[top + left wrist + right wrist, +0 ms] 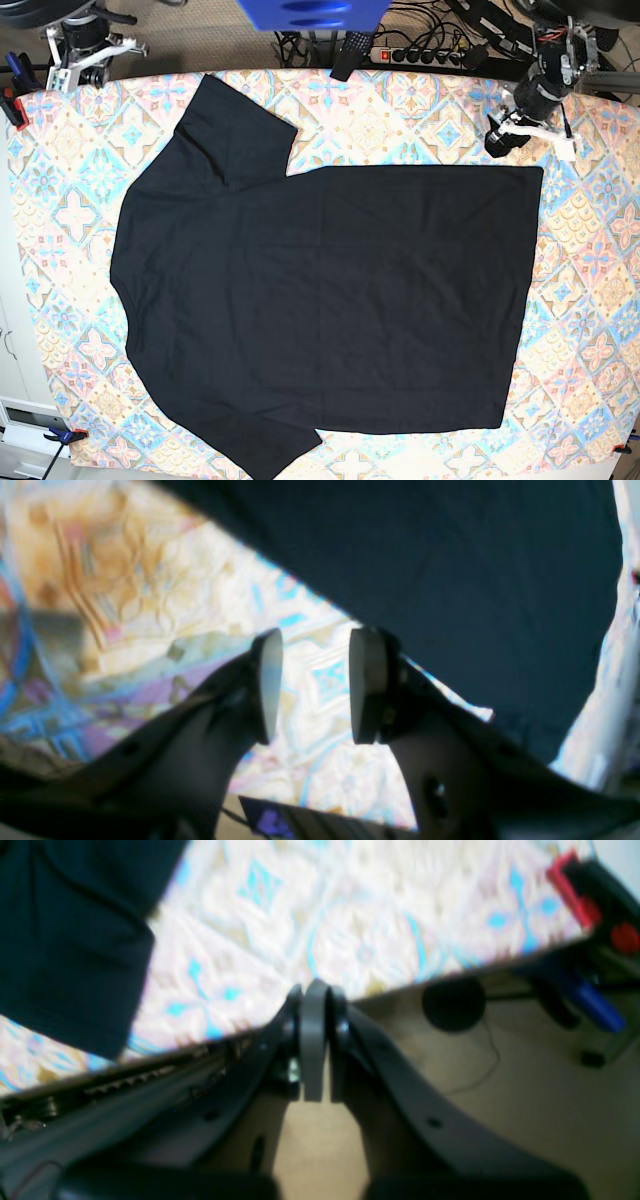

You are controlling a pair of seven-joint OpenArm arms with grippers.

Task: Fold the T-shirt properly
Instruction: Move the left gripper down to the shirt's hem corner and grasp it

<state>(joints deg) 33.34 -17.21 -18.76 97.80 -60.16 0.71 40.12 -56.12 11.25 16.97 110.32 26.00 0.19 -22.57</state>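
The black T-shirt [330,300] lies spread flat on the patterned tablecloth [400,120], hem to the right and one sleeve [235,130] toward the back left. My left gripper [312,685] is open with only tablecloth showing between its fingers; the shirt's edge [450,580] runs just beyond its right finger. In the base view this gripper [500,135] hovers by the shirt's back right corner. My right gripper [315,1040] is shut with nothing in it, over the table's edge, with a part of the shirt [70,940] off to its left. The right arm [85,50] sits at the back left corner.
A power strip [420,55] and cables lie behind the table's back edge. A blue object [310,12] hangs at the top of the base view. A red clamp [575,890] grips the table's edge, and another clamp [60,435] sits at the front left corner.
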